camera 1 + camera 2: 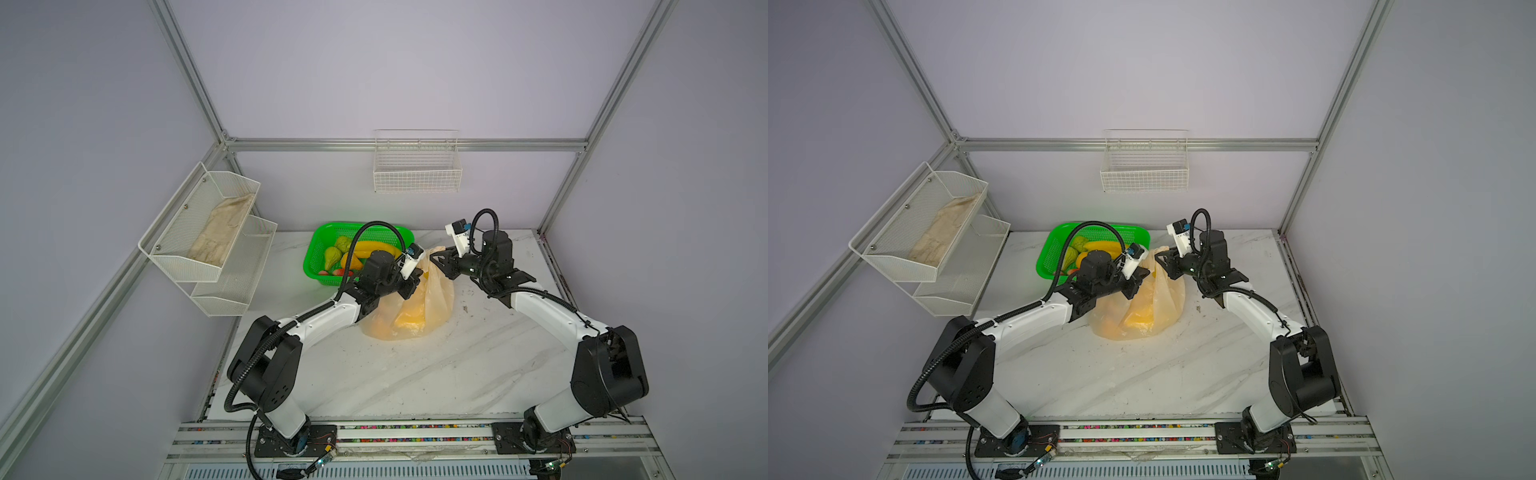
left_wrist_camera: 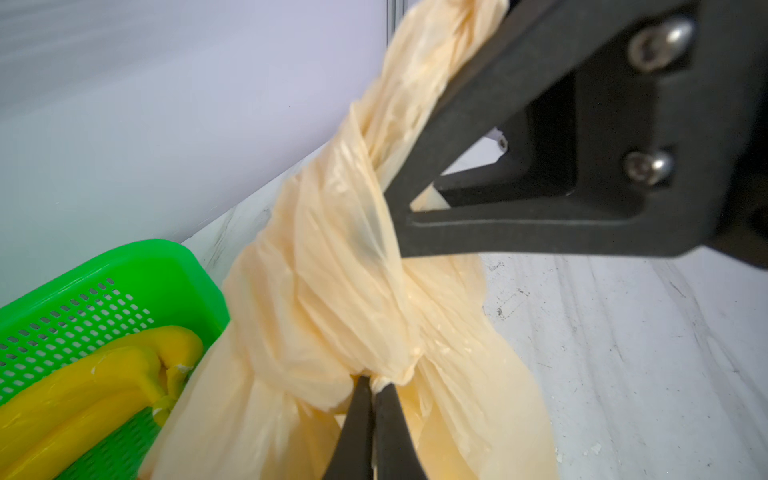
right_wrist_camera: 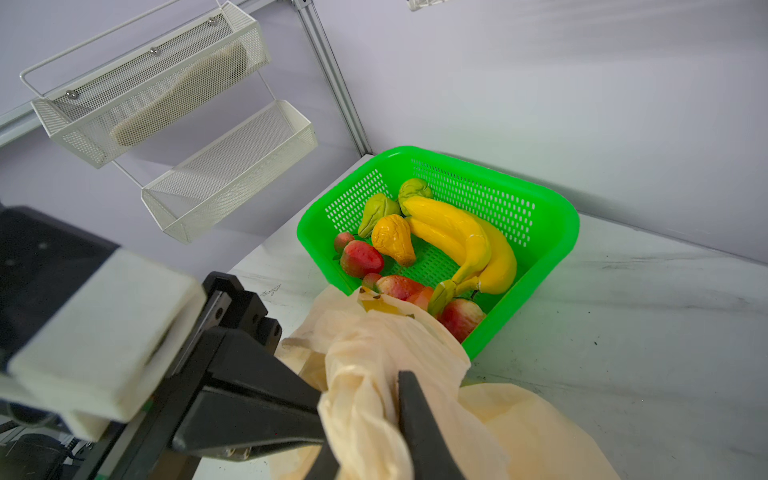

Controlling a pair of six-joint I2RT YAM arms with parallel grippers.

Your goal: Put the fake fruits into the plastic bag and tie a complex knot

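The plastic bag (image 1: 432, 291) stands mid-table with a yellow fruit (image 1: 411, 316) showing through it. Its pale handle strips are twisted into a knot-like lump (image 2: 328, 270). My left gripper (image 2: 372, 384) is shut on a fold of plastic just under that lump. My right gripper (image 3: 370, 419) is part open around the twisted strip (image 3: 357, 399) above it, not yet shut on it. A banana bunch (image 3: 457, 237), an orange pear (image 3: 392, 239), green pears (image 3: 376, 212) and red apples (image 3: 361, 259) lie in the green basket (image 3: 552, 232) behind the bag.
The green basket (image 1: 318, 253) touches the bag's far left side. A white mesh shelf (image 1: 195, 266) holding a beige cloth (image 1: 224, 228) hangs on the left wall. A wire basket (image 1: 417, 166) hangs on the back wall. The marble table (image 1: 415, 374) lies in front.
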